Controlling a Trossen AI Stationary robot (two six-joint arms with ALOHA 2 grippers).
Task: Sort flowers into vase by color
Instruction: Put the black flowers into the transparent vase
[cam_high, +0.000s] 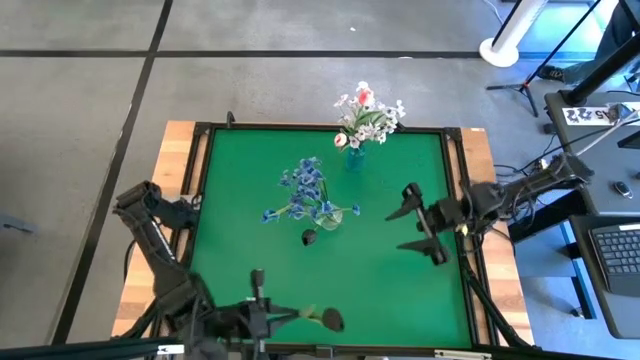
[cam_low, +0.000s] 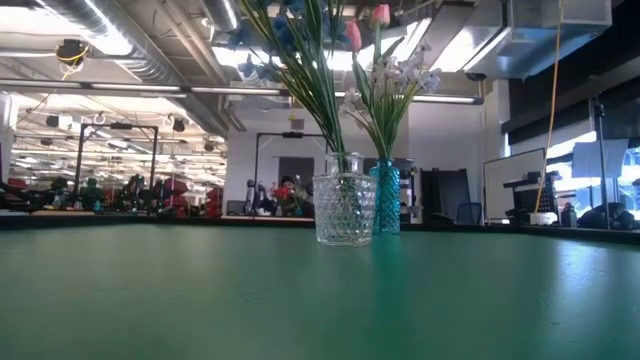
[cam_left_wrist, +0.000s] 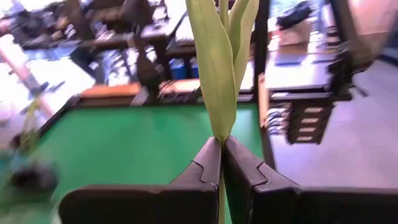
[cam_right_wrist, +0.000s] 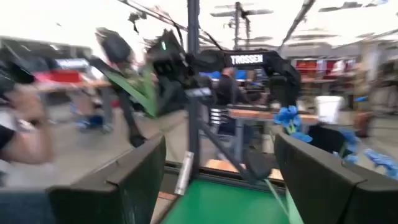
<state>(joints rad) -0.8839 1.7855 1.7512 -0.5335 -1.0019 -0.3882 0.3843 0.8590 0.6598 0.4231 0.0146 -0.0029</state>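
Observation:
My left gripper (cam_high: 268, 313) is near the table's near edge, shut on a near-black tulip (cam_high: 330, 319) with green leaves (cam_left_wrist: 214, 62). My right gripper (cam_high: 416, 226) is open at the table's right side, right of the clear vase and touching nothing. The clear glass vase (cam_low: 343, 210) stands mid-table and holds the blue sprays (cam_high: 305, 185). A second near-black tulip head (cam_high: 309, 237) shows just beside it. Behind it, a teal vase (cam_low: 387, 208) near the far edge holds white sprays (cam_high: 375, 122) and pink tulips (cam_low: 380, 15). My left gripper pinches the tulip's green stalk (cam_left_wrist: 221, 144) between its two shut fingers, low down where the leaves begin. The stalk and leaves stick out past the fingertips toward the table's right, with the dark bloom at the free end. The flower is held clear of the table.
The green mat (cam_high: 400, 290) lies inside a dark frame on a wooden table. Bare mat stretches between the two grippers and in front of the vases. Stands, cables and a laptop are off the table's right side. In the right wrist view a person's arm (cam_right_wrist: 25, 134) shows beyond the table.

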